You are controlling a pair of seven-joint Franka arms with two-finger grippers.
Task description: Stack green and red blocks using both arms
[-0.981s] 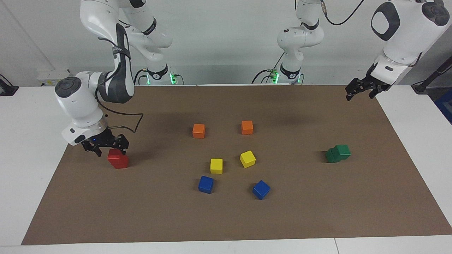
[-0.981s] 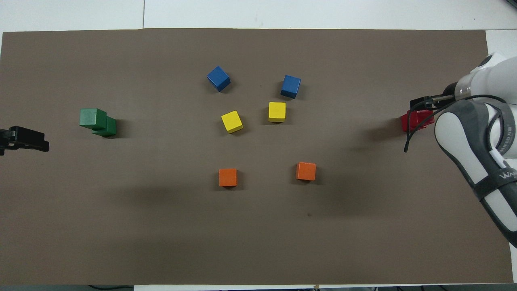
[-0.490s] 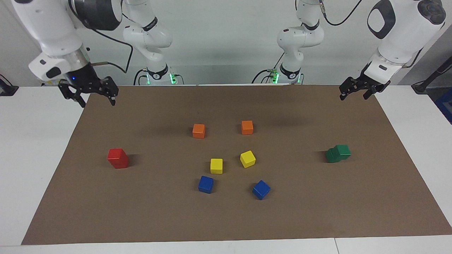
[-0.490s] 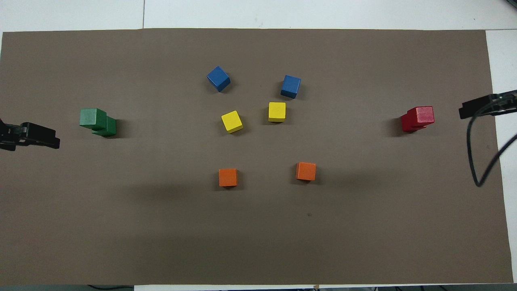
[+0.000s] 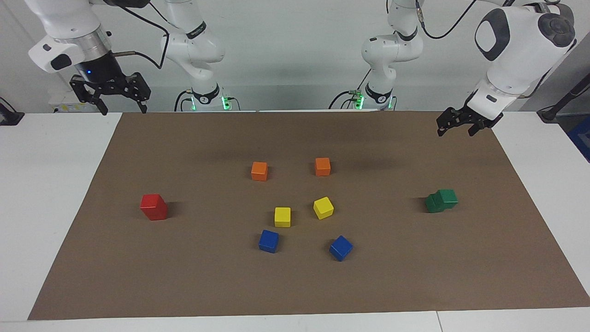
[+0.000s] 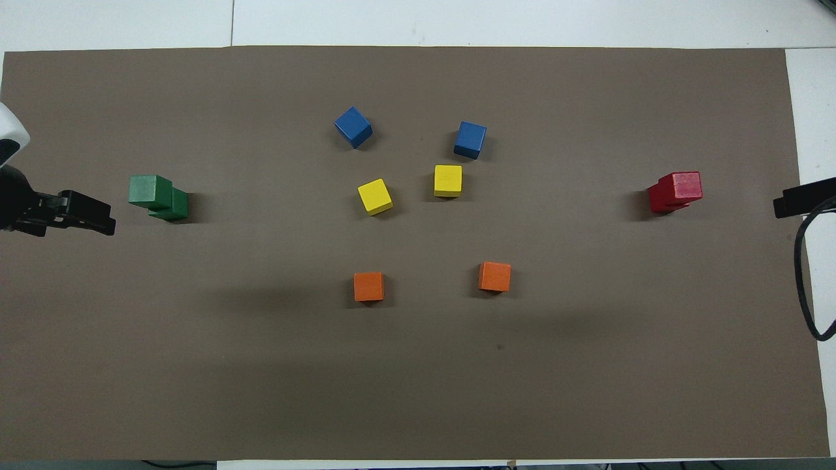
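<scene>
Two red blocks (image 5: 154,207) (image 6: 676,191) stand stacked toward the right arm's end of the brown mat, with nothing touching them. Two green blocks (image 5: 441,200) (image 6: 157,196) are stacked toward the left arm's end, the upper one set off to one side of the lower. My right gripper (image 5: 123,109) (image 6: 787,201) hangs open and empty high over the mat's edge at its own end. My left gripper (image 5: 455,131) (image 6: 98,215) is open and empty in the air over the mat's edge, beside the green stack.
In the middle of the mat (image 5: 415,276) lie two orange cubes (image 5: 259,171) (image 5: 322,166), two yellow cubes (image 5: 282,216) (image 5: 323,207) and two blue cubes (image 5: 268,241) (image 5: 341,248). A black cable (image 6: 806,274) hangs at the right arm's end.
My right gripper has left the red stack, risen and moved out toward the mat's edge at its own end. My left gripper has drifted slightly toward the green stack. No block has moved.
</scene>
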